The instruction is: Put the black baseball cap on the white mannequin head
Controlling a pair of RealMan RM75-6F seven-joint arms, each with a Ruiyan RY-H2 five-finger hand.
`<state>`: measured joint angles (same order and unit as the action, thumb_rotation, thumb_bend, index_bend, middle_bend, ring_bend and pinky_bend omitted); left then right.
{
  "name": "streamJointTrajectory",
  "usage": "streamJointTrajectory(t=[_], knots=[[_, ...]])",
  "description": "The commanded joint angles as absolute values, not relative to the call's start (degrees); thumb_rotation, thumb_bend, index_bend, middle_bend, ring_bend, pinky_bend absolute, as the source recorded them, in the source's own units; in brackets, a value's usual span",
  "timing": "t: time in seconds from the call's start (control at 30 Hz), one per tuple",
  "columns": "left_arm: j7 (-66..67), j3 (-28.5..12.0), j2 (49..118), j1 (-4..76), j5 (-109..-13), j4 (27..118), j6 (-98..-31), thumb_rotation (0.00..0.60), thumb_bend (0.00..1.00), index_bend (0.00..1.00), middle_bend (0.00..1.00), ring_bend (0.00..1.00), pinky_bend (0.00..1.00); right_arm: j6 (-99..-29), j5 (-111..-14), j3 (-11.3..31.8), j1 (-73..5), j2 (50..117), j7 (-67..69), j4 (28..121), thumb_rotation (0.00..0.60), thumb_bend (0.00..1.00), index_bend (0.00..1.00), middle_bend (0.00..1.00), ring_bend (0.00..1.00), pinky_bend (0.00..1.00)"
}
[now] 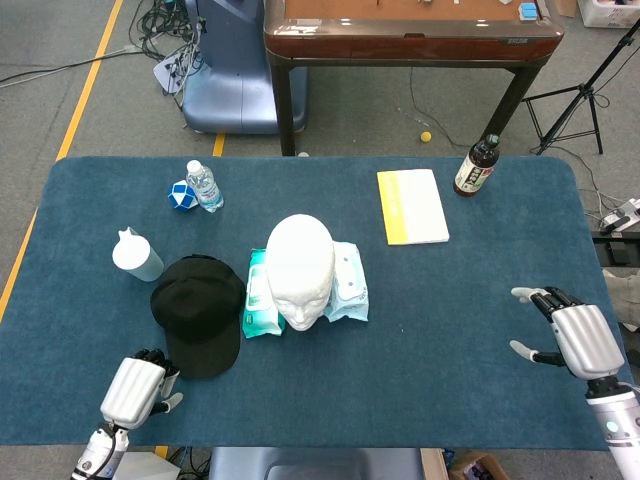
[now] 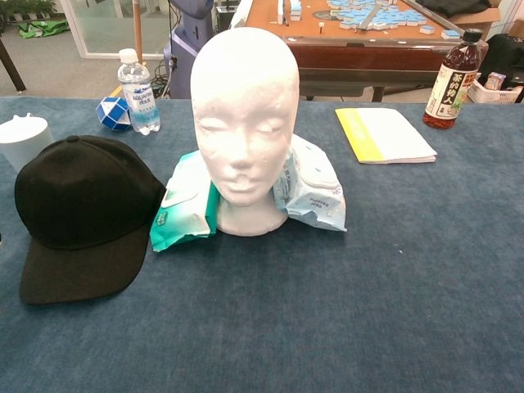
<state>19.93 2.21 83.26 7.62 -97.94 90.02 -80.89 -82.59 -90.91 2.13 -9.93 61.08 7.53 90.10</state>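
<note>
Cap (image 1: pixel 199 313) brim lies just beyond left hand's (image 1: pixel 134 389) fingers (image 1: pixel 153 357).

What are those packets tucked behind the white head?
Two soft wet-wipe packs sit against the mannequin head: a green-edged pack on one side, a pale blue pack on the other. The head hides whatever lies between them, and the print is too small to read.

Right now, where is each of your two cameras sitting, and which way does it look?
Head view: sits high, looks steeply down on the table; shows the left hand and right hand.
Chest view: sits low at the table's near edge, looks slanting down across it at the mannequin head; neither hand shows clearly.
Both share the mannequin head and the black cap.
</note>
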Motion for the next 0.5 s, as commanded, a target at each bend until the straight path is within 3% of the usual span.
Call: streamJointTrajectory(t=[0.03, 0.5], knots=[[21.92, 1.97, 84.01, 7.80, -96.64, 89.79, -79.95, 0.600, 0.01, 0.85, 0.75, 0.47, 0.50, -82.63, -90.87, 2.16, -9.87, 61.01, 7.62, 90.11, 0.600, 0.02, 0.28, 0.37, 0.29, 0.46], [28.35, 1.16, 86.44, 8.81, -91.11, 90.25, -76.17, 0.600, 0.01, 0.85, 0.76, 0.47, 0.50, -82.43, -90.61, 2.29, -9.78, 60.64, 8.12, 90.16, 0.600, 0.02, 0.28, 0.37, 0.29, 0.46]])
